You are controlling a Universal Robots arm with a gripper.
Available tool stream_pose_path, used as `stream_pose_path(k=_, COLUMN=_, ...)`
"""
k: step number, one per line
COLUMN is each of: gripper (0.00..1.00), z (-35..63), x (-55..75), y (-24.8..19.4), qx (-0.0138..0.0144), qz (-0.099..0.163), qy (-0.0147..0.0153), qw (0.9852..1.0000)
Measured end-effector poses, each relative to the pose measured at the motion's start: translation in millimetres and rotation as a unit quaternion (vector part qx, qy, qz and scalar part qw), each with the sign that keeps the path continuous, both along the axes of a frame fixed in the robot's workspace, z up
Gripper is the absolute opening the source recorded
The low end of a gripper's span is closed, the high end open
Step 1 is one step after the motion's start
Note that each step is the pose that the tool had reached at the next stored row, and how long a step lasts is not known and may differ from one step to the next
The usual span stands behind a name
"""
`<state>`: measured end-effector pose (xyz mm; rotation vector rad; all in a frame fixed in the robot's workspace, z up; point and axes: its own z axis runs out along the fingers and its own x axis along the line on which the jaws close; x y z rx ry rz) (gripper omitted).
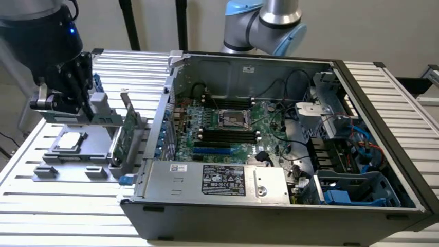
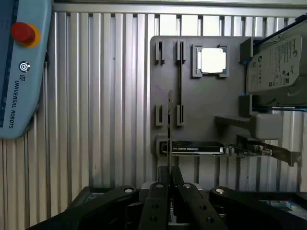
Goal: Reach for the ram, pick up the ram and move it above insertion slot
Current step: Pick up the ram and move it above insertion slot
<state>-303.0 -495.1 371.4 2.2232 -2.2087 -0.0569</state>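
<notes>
1. a slatted metal table [image 1: 61, 216] carries the whole scene.
2. an open computer case [image 1: 274, 221] lies on it toward the exterior view's right, its motherboard [image 1: 226, 131] and power supply [image 1: 219, 180] exposed.
3. the robot arm [image 1: 268, 23] rises behind the case.
4. a grey fixture tray [image 1: 82, 154] sits just beside the case, on the exterior view's left.
5. a teach pendant [image 2: 19, 76] with a red button [image 2: 22, 32] rests on the slats, well apart from the tray in the wrist view.
6. a silver hard drive [image 2: 276, 62] stands at one end of the tray.
7. a green expansion card [image 1: 127, 136] stands upright along the tray edge nearest the case.
8. the gripper [image 1: 86, 110] hangs over the tray's far end; in the wrist view its fingers [image 2: 160, 191] are pressed together, pinching a thin board.
9. the ram [image 2: 169, 129] is that board, seen edge-on, projecting from between the fingers above the tray, beside a long dark slot [image 2: 180, 81] between grey clips.
10. a square processor [image 2: 212, 60] lies flat in its own tray pocket.
</notes>
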Motion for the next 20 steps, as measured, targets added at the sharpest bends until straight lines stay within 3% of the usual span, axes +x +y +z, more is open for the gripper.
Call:
stream_pose_path(k=3, gripper=0.14, z=12.9, x=8.8, y=0.7, qx=0.0000, qz=0.000, qy=0.0001, qw=1.0000)
stream_pose_path(k=5, gripper=0.14, z=15.6, x=14.3, y=2.1, qx=0.0001, qz=0.000, qy=0.0001, qw=1.0000)
stream_pose_path(k=20, gripper=0.14, z=16.8, x=59.0, y=12.7, qx=0.0070, qz=0.000, qy=0.0003, qw=1.0000)
